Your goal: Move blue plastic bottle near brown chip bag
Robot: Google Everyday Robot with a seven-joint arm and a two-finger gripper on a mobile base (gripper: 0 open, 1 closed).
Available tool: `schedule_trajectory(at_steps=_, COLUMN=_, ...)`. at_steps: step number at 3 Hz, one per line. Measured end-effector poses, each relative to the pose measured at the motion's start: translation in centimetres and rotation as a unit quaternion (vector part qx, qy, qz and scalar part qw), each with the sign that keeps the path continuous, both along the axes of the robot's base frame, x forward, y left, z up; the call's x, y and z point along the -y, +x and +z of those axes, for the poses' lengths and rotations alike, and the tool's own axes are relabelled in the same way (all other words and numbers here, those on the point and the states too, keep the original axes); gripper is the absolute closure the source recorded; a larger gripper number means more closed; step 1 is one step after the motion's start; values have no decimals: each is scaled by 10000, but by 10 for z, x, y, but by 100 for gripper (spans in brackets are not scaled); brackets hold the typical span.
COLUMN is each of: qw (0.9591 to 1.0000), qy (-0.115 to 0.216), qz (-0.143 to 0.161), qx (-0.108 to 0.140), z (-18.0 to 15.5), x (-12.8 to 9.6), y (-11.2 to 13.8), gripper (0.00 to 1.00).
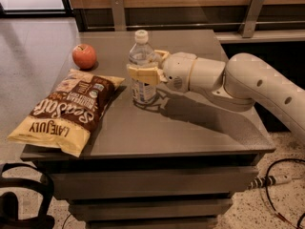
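The cream-coloured two-finger gripper (143,64) reaches in from the right over the grey counter (200,128). Its tan fingers (143,74) are clamped on the middle of the small clear plastic bottle (143,92) with a white screw cap, at label height. The bottle stands upright between the fingers. I cannot tell whether its base rests on the counter or hangs just above it. Just left of the fingers lies the large flat crinkly brown chip bag (66,109) with pale yellow ends, its nearest corner close to the bottle but apart from it. Farther left of the fingers and back sits a round red apple (84,56).

The bottle is probably light and thin-walled, so a hard squeeze would dent it, and its smooth label may slip. It is tall and narrow and would tip easily. The mid-body hold suits it, keeping it balanced for setting down beside the bag.
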State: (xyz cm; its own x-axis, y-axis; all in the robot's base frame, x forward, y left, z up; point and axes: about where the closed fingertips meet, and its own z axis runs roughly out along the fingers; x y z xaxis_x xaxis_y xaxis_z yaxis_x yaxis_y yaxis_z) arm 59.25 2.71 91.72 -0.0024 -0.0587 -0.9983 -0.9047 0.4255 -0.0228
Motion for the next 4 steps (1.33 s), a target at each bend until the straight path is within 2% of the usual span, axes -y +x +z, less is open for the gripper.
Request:
schedule_trajectory(at_steps=1, qw=10000, qy=62, qz=-26, qx=3, z=-6, x=-9, y=-8, gripper=100)
schedule_trajectory(at_steps=2, qw=10000, qy=62, qz=-25, qx=3, z=0, x=-9, y=-8, gripper=74)
schedule_trajectory(at_steps=4, qw=10000, qy=61, qz=-3, qx=8, z=0, x=-11, y=-8, gripper=27)
